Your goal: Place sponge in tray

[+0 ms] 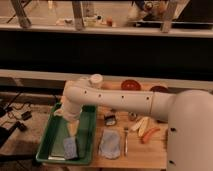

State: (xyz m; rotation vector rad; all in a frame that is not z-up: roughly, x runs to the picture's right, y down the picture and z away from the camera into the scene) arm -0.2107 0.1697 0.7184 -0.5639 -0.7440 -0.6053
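Your hand hangs over the green tray, at the end of the white arm that reaches in from the right and bends down at the tray's middle. The wrist covers most of it, so you cannot tell whether the hand is open or closed. The sponge, a small blue-grey block, lies flat on the tray floor near the tray's near edge. It sits just nearer than the hand and almost directly under it; you cannot tell whether the two touch. The tray stands at the left end of the bench, its long side running from near to far, and the sponge is the only thing you can clearly make out inside it. Just right of the tray, out on the bench, lies a larger blue-grey crumpled packet, with a slim utensil beside it. Further right rest a pale long item and a reddish-orange one, close together. A small dark object sits near the arm. At the far side of the bench you have a white cup and two red bowls, one partly hidden behind the arm.
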